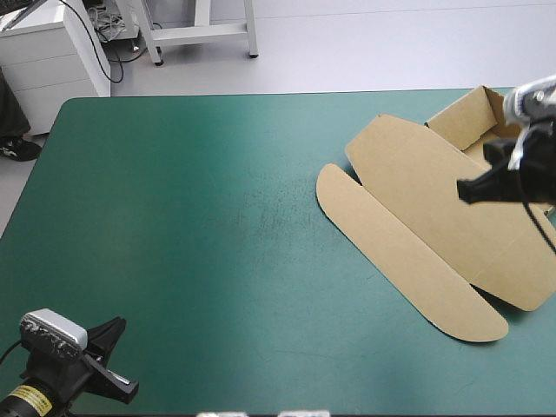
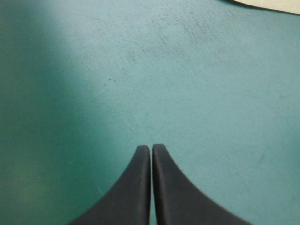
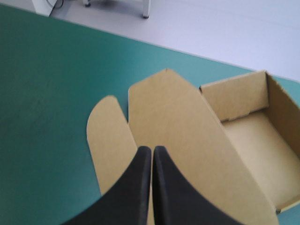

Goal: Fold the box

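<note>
One brown box (image 1: 426,195) lies in the right half of the high view. Its open tray is in the upper right corner and its lid lies flat on the teal-green cover (image 1: 200,226). One long rounded flap (image 1: 395,256) faces the frame's centre.

Two grippers show. The right gripper (image 3: 152,149) has its black fingers pressed together, gripping nothing, tips over the flat lid; contact cannot be told. The left gripper (image 2: 151,149), lower left in the high view, is likewise closed and empty, well apart from the box.

A yellow label (image 1: 29,400) on the left arm is too small to read.
</note>
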